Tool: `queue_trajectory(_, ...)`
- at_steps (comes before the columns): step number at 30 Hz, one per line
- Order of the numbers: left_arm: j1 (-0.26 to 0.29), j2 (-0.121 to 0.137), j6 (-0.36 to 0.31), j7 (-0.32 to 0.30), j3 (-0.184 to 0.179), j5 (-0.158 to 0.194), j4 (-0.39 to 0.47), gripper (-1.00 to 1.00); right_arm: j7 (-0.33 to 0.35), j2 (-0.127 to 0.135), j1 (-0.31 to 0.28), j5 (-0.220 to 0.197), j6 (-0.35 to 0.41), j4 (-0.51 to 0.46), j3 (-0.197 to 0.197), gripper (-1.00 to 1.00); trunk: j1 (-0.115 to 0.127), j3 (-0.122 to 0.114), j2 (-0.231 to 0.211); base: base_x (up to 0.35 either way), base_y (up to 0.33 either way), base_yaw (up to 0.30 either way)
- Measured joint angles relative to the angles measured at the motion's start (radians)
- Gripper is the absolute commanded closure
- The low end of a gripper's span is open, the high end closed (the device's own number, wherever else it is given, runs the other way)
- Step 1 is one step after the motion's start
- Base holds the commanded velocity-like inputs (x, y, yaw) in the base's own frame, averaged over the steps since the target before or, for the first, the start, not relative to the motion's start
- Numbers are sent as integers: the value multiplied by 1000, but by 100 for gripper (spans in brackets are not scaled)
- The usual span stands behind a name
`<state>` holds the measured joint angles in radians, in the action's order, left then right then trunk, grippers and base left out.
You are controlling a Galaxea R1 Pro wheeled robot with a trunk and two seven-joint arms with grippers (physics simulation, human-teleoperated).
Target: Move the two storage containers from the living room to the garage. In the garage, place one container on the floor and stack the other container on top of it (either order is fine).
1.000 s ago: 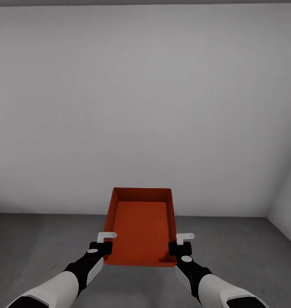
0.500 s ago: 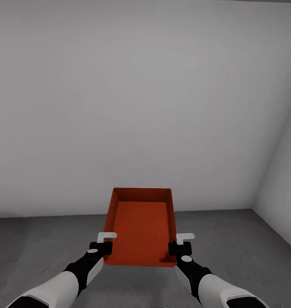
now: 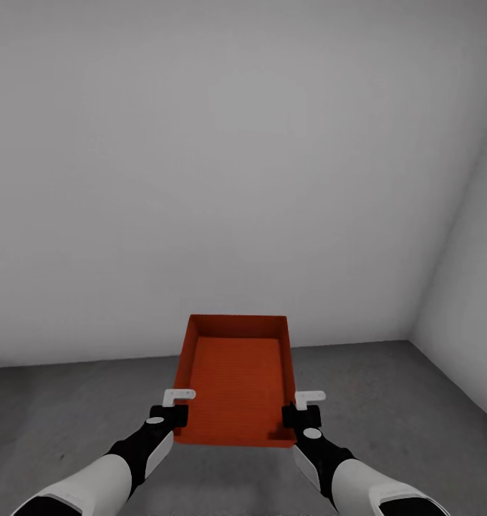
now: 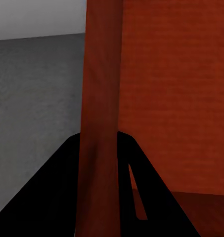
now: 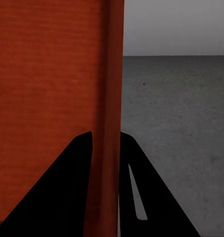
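I carry one orange-red storage container (image 3: 238,380) in front of me, above the dark grey concrete floor (image 3: 71,408) of the garage. My left gripper (image 3: 173,410) is shut on its left wall and my right gripper (image 3: 305,411) on its right wall. In the left wrist view the container wall (image 4: 99,123) runs between the two black fingers (image 4: 57,192). The right wrist view shows the same: the wall (image 5: 112,98) clamped between dark fingers (image 5: 57,187). The container is empty and held level.
A plain white-grey wall (image 3: 229,172) stands straight ahead, meeting the floor just past the container. A second wall (image 3: 465,301) forms a corner at the right. Bare concrete lies to the left and right of the arms.
The view has swung to the right: the corner and right wall have come further into the picture. The container and both grippers keep the same place before me.
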<state>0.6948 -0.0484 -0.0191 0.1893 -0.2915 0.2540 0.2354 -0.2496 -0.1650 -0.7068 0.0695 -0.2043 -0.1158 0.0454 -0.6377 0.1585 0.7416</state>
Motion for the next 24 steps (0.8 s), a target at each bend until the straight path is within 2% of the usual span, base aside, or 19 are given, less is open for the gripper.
queue_trajectory(24,-1,-5,-1,5,3,-3,-1,100,6,5,0,1,1,0,1,100,0,36,0,0,0,0)
